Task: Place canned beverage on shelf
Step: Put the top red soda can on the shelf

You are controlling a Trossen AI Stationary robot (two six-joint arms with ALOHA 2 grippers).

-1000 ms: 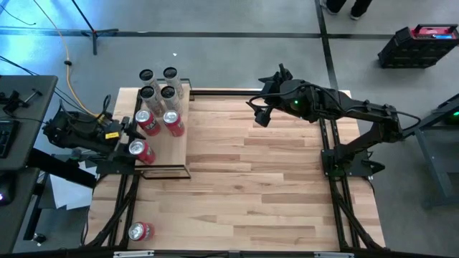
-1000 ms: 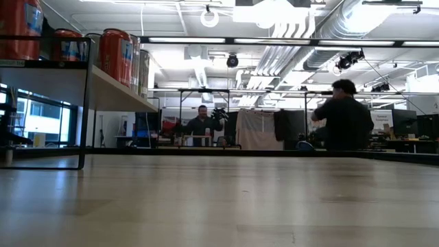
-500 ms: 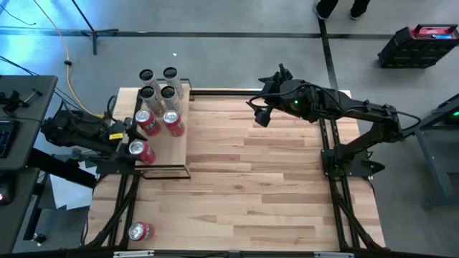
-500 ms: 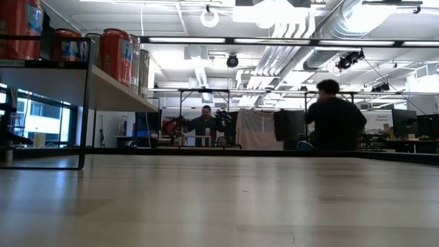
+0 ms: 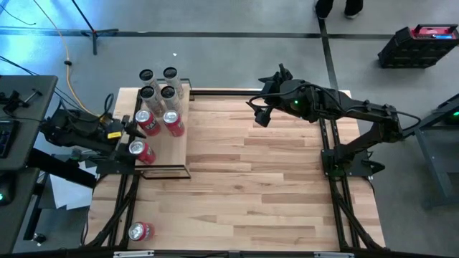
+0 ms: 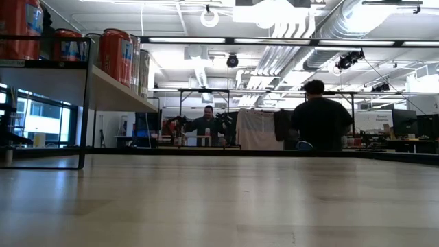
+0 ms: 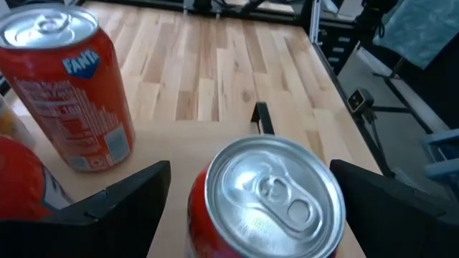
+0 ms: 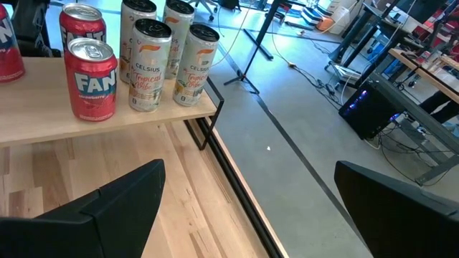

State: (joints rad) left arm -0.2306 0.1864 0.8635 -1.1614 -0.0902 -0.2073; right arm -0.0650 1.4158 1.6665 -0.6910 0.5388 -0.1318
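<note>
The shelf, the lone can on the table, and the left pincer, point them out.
shelf [image 5: 174,152]: high view, bare board.
lone can [image 5: 139,231]: high view, its lid.
left pincer [image 5: 133,140]: high view, between fingertips.

The wooden tabletop [image 5: 258,165] is made of pale planks, and a small shelf [image 5: 172,154] with a thin black frame stands at its far left corner. On the shelf there are three red cans [image 5: 152,123] standing upright, two near the middle and one closer to the left edge, and behind them four silver cans [image 5: 159,84] stand close together at the far end. One more red can [image 5: 139,231] stands directly on the tabletop at the near left corner, well apart from the shelf.
</note>
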